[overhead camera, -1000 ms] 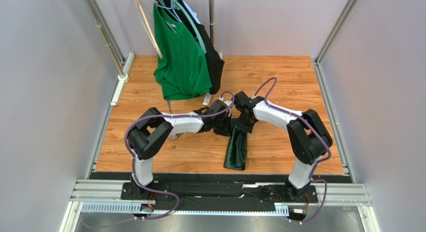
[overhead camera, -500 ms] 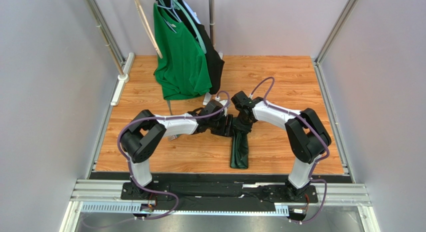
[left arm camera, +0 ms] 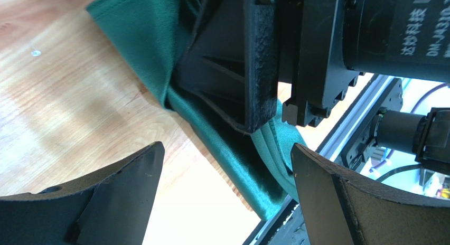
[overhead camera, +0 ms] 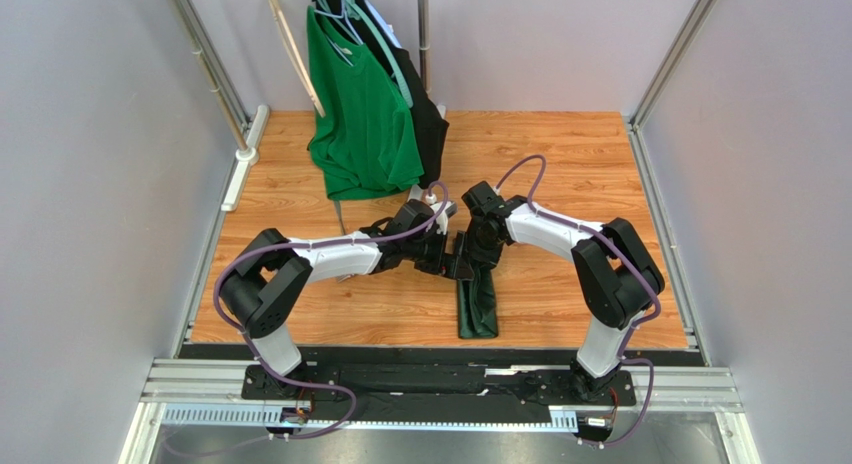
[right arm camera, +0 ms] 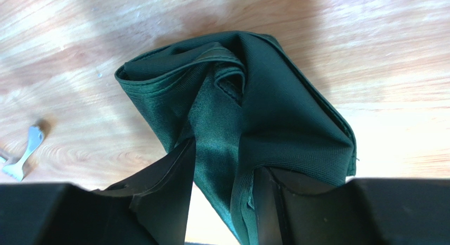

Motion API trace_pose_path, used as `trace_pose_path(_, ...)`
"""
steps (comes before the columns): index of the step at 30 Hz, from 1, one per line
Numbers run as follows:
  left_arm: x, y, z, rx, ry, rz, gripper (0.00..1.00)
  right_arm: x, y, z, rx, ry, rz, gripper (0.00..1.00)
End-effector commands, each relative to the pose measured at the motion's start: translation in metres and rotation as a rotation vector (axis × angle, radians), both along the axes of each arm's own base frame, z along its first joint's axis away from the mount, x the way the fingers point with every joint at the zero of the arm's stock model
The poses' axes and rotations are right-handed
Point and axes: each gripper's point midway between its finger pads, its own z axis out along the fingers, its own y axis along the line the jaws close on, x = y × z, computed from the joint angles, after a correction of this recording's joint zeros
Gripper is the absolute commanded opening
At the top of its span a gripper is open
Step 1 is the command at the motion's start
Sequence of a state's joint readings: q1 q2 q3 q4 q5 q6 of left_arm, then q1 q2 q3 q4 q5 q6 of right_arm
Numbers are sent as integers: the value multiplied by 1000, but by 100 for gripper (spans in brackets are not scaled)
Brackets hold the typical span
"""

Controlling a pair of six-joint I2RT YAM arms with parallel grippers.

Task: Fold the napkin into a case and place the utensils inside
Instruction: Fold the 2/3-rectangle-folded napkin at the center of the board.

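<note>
1. The wooden table [overhead camera: 600, 164] lies bare to the right of the arms and along its far right side. Side rails bound it left and right.
2. A green T-shirt [overhead camera: 362, 114] and a black garment [overhead camera: 432, 129] hang over the far left part.
3. The napkin [overhead camera: 478, 309] is a narrow strip at mid-table. Its long axis runs near to far, its near end close to the table's front edge and its far end hidden under both grippers.
4. The left gripper [left arm camera: 226, 155] has its fingers spread wide, holding nothing.
5. The right gripper [right arm camera: 222, 168] straddles a bunched fold that fills its gap; whether it pinches the fold I cannot tell.
6. One silver utensil [right arm camera: 24, 152] lies apart from the cloth, cut off by the picture's edge.
</note>
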State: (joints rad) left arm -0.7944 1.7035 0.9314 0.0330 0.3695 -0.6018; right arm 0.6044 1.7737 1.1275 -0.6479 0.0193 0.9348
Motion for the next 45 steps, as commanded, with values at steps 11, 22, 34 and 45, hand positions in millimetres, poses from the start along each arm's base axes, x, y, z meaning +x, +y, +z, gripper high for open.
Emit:
trace_pose_path(11, 3, -20, -25, 17, -17, 13, 99, 6, 31, 24, 121, 37, -84, 55)
trace_pose_path(22, 5, -14, -39, 59, 0, 43, 94, 2, 34, 22, 103, 56, -125, 54)
trace_pose_path(34, 2, 6, -54, 114, -4, 78, 31, 7, 31, 31, 111, -4, -32, 54)
trace_pose_path(45, 1, 12, -62, 145, 3, 77, 17, 25, 14, 59, 223, -243, 216, 73)
